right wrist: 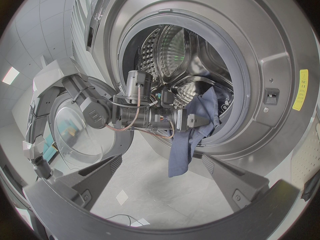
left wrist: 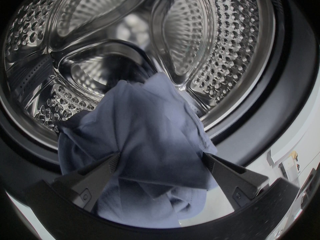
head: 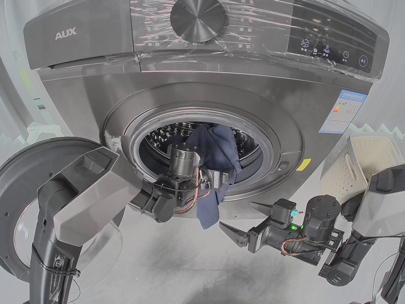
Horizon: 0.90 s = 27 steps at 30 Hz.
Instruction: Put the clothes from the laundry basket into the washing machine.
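Navy garment (head: 215,148) lies straight ahead of and between the left gripper (left wrist: 158,159) jaws, at the mouth of the washing machine (head: 105,93). Left jaws are spread wide, cloth bunched in the gap and bulging past the tips toward the drum (left wrist: 216,44); looks released, not pinched. Long axis runs from the drum side, over the door rim (right wrist: 233,140), then down outside. The upper bunch sits beyond the left tips, and the tail hangs below them toward the floor. So it's half in, half out. Right gripper (head: 238,216) is below the opening, jaws apart and empty, tips pointing at the hanging tail, which is just beside and slightly above them. My read: the left arm is nearer the bunch, the right nearer the tail; the tail is what has to clear the rim, so either a re-grip and a push deeper on the left or a lift from the right. Fabric is soft, thin and creased, with no stiffness, so it will likely slide back out if it isn't pushed well past the rim. Laundry basket (head: 367,165) is off behind the right arm, well apart from both jaws.
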Available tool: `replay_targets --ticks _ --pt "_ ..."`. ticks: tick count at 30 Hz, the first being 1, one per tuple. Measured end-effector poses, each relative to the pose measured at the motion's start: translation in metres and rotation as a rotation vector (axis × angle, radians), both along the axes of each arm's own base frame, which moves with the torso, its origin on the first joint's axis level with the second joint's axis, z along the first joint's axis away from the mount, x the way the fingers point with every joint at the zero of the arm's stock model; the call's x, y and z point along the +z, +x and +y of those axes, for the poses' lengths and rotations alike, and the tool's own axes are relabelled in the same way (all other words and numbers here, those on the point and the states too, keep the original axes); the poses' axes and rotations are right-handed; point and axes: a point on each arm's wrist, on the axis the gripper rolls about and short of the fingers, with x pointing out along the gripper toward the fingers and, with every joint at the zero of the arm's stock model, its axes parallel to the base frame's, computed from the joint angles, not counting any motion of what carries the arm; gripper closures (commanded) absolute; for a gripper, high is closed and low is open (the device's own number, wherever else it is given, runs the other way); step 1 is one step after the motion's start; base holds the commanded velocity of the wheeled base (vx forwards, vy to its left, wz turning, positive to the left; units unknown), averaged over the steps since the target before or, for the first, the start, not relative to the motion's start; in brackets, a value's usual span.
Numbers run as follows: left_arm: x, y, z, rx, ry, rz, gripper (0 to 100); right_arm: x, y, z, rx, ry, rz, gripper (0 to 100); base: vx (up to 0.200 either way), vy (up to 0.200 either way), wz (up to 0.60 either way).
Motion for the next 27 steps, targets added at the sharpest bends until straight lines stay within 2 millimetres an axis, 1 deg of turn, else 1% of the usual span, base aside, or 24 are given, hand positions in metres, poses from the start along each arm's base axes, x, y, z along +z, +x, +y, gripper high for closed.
replay_targets --ticks 2,3,7,12,16,20,23,27 --pt "-0.002 -0.004 -0.001 -0.011 0.012 0.007 0 0.000 0.000 0.000 0.001 0.000 0.000 0 0.000 0.000 0.00" --pt "-0.003 -0.004 -0.002 -0.014 0.015 0.009 100 0.000 -0.001 0.000 0.001 0.000 0.000 0 0.000 0.000 0.00" --pt "-0.008 -0.005 -0.002 -0.015 0.022 0.020 100 0.000 -0.001 0.001 0.004 0.000 0.000 0 0.000 0.000 0.00" --pt "-0.011 0.000 -0.004 -0.011 0.013 0.021 100 0.001 -0.001 0.001 0.004 0.002 -0.001 0 0.000 0.000 0.00" --pt "-0.003 0.007 -0.007 0.003 -0.014 -0.004 100 0.001 -0.001 0.001 0.004 0.002 -0.002 0 0.000 0.000 0.00" --pt "0.016 0.021 -0.009 0.056 -0.077 -0.077 100 0.001 -0.001 0.001 0.005 0.004 -0.003 0 0.000 0.000 0.00" --pt "0.039 0.035 -0.011 0.097 -0.142 -0.164 100 0.002 0.000 0.002 0.005 0.005 -0.005 0 0.000 0.000 0.00" --pt "0.062 0.052 -0.010 0.144 -0.217 -0.265 100 0.002 0.000 0.002 0.005 0.007 -0.006 0 0.000 0.000 0.00"
